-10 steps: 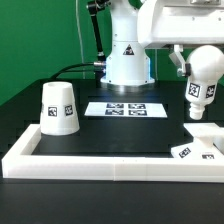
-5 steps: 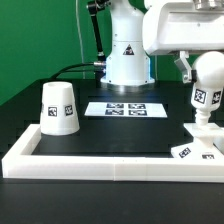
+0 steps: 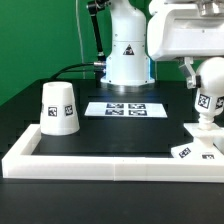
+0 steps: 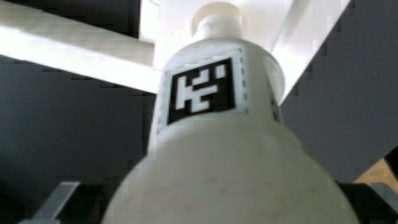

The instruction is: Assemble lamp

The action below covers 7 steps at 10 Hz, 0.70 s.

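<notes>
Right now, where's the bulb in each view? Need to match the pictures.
Exterior view: the bulb is at the exterior view's far right edge, upright, with its neck down over the base.
Wrist view: the bulb fills most of the picture, seen close up, with its neck pointing away from the camera.
Shared landmark: the tag on the bulb's side, black and white, shows in both.

White rounded bulb (image 3: 210,86), tagged on its side, stands upright, narrow neck down over the flat square base (image 3: 200,136) at the exterior view's right, while the tapered shade (image 3: 60,108) sits wide end down, well apart, at its left.
</notes>
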{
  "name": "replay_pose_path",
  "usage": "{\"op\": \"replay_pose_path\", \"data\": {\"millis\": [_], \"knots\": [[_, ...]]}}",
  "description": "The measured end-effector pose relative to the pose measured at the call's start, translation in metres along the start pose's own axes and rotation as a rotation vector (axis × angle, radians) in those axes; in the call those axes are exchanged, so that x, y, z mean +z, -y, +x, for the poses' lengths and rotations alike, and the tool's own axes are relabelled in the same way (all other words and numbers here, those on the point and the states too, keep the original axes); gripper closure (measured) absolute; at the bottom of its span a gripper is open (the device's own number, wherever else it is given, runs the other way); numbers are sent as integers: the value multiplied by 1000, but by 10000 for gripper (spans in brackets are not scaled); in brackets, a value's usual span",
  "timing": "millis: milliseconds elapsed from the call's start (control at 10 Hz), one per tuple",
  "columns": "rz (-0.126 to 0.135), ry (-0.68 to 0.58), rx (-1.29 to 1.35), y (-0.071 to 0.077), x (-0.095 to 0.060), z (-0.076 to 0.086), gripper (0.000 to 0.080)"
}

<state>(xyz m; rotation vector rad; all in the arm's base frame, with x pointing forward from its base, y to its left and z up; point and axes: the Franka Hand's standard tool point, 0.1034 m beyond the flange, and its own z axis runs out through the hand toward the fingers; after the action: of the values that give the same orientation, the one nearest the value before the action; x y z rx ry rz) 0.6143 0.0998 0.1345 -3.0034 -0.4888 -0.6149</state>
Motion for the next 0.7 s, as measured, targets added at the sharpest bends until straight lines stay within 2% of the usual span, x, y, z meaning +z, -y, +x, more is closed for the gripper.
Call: {"op": "replay_pose_path", "data": {"millis": [700], "knots": [[5,15,-5,7,14,-10,220]]}}
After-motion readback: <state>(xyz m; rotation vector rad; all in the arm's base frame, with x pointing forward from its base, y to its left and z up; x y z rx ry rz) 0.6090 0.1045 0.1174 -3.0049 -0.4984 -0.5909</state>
